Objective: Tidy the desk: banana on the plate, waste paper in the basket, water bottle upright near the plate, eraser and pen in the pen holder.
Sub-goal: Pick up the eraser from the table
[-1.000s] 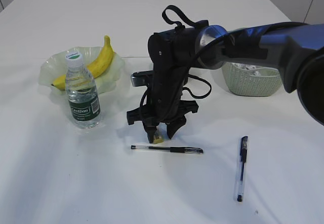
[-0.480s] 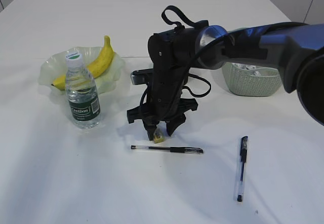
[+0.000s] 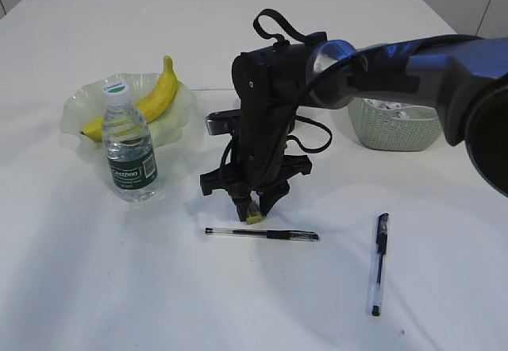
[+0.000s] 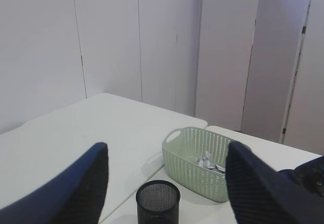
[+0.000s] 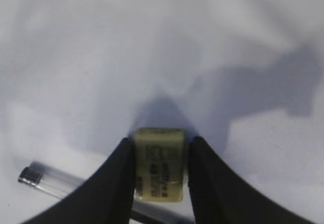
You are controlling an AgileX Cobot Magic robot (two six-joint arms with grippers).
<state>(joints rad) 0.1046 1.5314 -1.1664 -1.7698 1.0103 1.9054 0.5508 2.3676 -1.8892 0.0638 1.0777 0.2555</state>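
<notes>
My right gripper (image 3: 252, 208) points down at mid-table, shut on the small yellow eraser (image 3: 254, 217), which rests on the table. In the right wrist view the eraser (image 5: 158, 165) sits between both black fingers (image 5: 114, 183) of the gripper (image 5: 161, 145). One pen (image 3: 262, 233) lies just in front of it, a second pen (image 3: 379, 264) to the right. The banana (image 3: 152, 97) lies on the plate (image 3: 79, 105). The water bottle (image 3: 129, 146) stands upright beside the plate. Waste paper (image 4: 210, 162) lies in the basket (image 4: 195, 158). The black mesh pen holder (image 4: 157, 201) stands before my open, empty left gripper (image 4: 166, 153).
The green basket (image 3: 394, 125) stands at the back right in the exterior view, behind the right arm (image 3: 397, 69). A cable loop (image 3: 313, 138) hangs off the wrist. The pen (image 5: 61, 181) runs under the eraser's near side in the right wrist view.
The right gripper's jaws have closed in from either side onto the eraser. The arm has barely moved, and the left gripper is unchanged.
</notes>
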